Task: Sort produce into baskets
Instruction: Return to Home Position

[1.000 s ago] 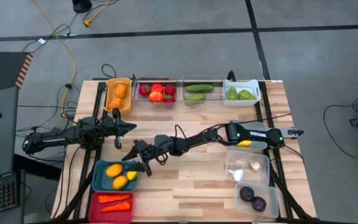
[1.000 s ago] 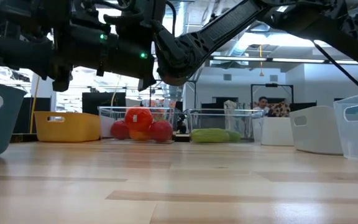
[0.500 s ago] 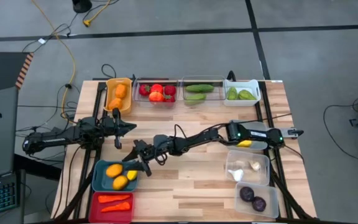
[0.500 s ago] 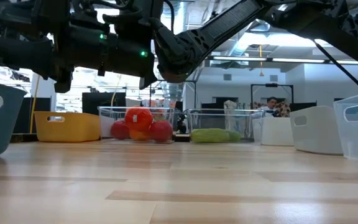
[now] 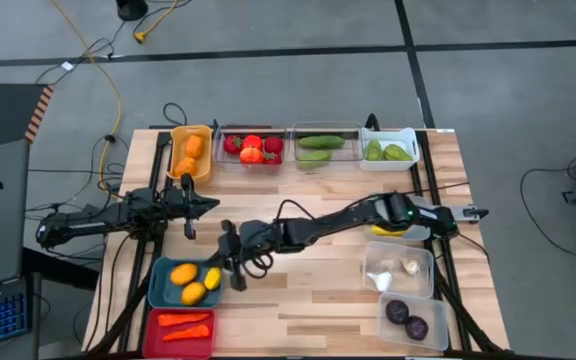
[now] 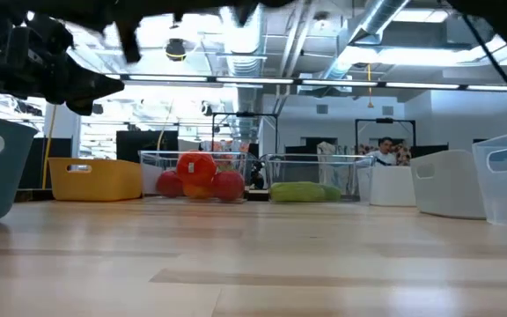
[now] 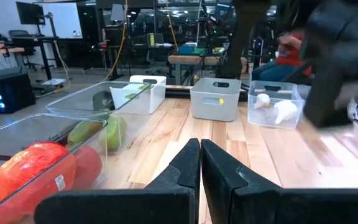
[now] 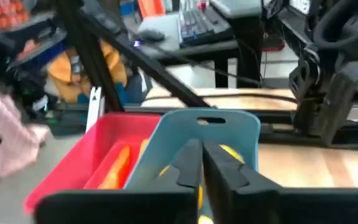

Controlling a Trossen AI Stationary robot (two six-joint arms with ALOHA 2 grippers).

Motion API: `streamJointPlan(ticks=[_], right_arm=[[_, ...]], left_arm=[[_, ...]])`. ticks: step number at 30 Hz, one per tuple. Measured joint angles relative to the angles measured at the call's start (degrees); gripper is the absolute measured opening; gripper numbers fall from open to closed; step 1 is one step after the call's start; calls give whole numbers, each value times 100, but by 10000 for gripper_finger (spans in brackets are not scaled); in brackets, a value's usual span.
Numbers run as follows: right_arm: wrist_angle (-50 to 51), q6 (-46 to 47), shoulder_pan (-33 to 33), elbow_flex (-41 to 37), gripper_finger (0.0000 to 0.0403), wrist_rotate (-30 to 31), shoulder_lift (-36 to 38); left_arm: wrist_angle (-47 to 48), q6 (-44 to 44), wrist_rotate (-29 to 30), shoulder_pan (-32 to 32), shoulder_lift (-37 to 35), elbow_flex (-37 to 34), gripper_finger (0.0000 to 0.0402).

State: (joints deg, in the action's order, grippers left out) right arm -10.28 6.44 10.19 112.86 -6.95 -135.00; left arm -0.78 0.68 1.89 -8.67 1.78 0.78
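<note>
We find the right gripper (image 5: 233, 266) just beside the teal bin (image 5: 155, 291), jaws together, seemingly empty; the left gripper (image 7: 200, 147) has its jaws together too.

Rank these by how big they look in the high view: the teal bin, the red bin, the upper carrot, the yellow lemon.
Largest: teal bin and red bin, about alike.
Then: upper carrot.
Smallest: yellow lemon.

I count nine bins (image 5: 157, 290), two orange carrots (image 5: 183, 321), two dark purple pieces (image 5: 397, 311), two green cucumbers (image 5: 320, 142) and two white pieces (image 5: 408, 266).
</note>
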Motion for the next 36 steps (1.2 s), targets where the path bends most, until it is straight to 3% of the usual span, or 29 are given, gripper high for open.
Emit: streamJointPlan(ticks=[3, 11, 17, 23, 29, 36], right_arm=[[624, -213, 12, 0, 17, 80, 353], [2134, -671, -52, 0, 47, 549, 1241], [3072, -1029, -43, 0, 19, 886, 1828], [3587, -1173, -37, -85, 20, 994, 2268], [3248, -1229, -43, -1019, 27, 1156, 2991], [2458, -1037, -55, -2877, 20, 1771, 4328]], left_arm=[[0, -1, 0, 0, 0, 0, 2], [0, -1, 0, 0, -2, 0, 2], [0, 1, 0, 0, 0, 0, 2], [0, -1, 0, 1, 0, 0, 2], [0, 1, 0, 1, 0, 0, 2], [0, -1, 0, 0, 0, 0, 2]])
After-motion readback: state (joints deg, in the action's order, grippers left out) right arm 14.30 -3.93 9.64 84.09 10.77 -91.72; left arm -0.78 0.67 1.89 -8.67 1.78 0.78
